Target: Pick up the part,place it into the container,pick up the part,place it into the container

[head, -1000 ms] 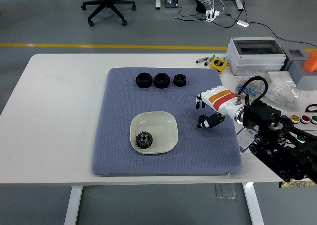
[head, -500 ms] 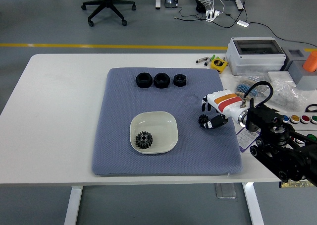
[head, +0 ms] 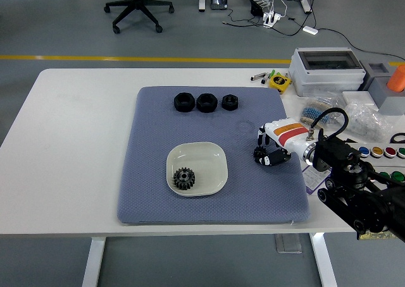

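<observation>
My right hand (head: 273, 149): white-backed with an orange stripe, black fingers (head: 261, 135) curled downward, set over the right part of the blue mat (head: 152, 186). A small dark shape sits under the fingertips; whether it is a held part or only my own fingertips I cannot tell, so the grip itself is undetermined. My right arm (head: 357, 189): black, entering from four o'clock.

My left hand: not in view.

Container (head: 197, 168): pale shallow dish with rounded corners, on the mat at nine o'clock from my hand, clear of it.

Gear (head: 184, 178): black, toothed, lying flat inside the container, in its lower-left portion.

Three black nuts, in a row near the mat's far edge, at eleven o'clock from my hand: left nut (head: 183, 102), middle nut (head: 206, 102), both large and close together; right nut (head: 229, 102) smaller, just beside them.

Counter (head: 69, 148): white, carrying the mat.

At one o'clock from my hand, off the mat: grey box with clear lid (head: 326, 71); yellow tape measure (head: 278, 81) just left of it; clear plastic bags (head: 367, 119) of small items at two o'clock.

Coloured buttons (head: 383, 152) at three o'clock, beside my arm.

Office chair (head: 136, 6) on the floor at eleven o'clock, well beyond the counter.
</observation>
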{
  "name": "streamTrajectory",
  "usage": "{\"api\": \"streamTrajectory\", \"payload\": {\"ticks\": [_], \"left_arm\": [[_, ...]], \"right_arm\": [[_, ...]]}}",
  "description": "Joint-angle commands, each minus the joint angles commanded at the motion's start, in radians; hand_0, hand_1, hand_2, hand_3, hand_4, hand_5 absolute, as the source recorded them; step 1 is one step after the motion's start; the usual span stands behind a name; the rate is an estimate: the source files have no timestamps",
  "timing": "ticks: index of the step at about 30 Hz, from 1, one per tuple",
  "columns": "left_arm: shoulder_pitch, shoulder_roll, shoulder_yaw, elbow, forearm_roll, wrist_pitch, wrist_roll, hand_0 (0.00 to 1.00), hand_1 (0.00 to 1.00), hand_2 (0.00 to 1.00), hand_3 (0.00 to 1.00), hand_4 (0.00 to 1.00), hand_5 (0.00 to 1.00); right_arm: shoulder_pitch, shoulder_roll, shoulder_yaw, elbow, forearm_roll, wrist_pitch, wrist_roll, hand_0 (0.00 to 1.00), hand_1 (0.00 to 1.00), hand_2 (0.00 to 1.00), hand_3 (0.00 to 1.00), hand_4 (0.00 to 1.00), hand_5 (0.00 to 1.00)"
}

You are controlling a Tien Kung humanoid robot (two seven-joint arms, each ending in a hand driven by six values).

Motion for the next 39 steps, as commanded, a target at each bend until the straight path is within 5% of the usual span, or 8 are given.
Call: {"api": "streamTrajectory", "payload": {"ticks": [12,23,39], "left_arm": [[-0.001,0.0,0.002,0.0,-0.003,0.0,-0.001,0.743,0.697,0.651,0.581,0.641,0.614],[-0.001,0.001,0.003,0.0,-0.004,0.0,-0.001,0.743,0.696,0.651,0.581,0.641,0.614],[0.0,0.0,0.002,0.001,-0.003,0.0,-0.001,0.743,0.697,0.651,0.581,0.641,0.614]], "right_arm": [[-0.004,0.001,-0.009,0.0,0.013,-0.014,0.01,0.184,0.42,0.496,0.525,0.74,0.36],[-0.007,0.0,-0.015,0.002,0.015,-0.004,0.016,0.191,0.42,0.483,0.517,0.789,0.33],[-0.007,-0.005,-0.015,0.015,0.019,0.011,0.023,0.134,0.298,0.415,0.454,0.829,0.298]]}}
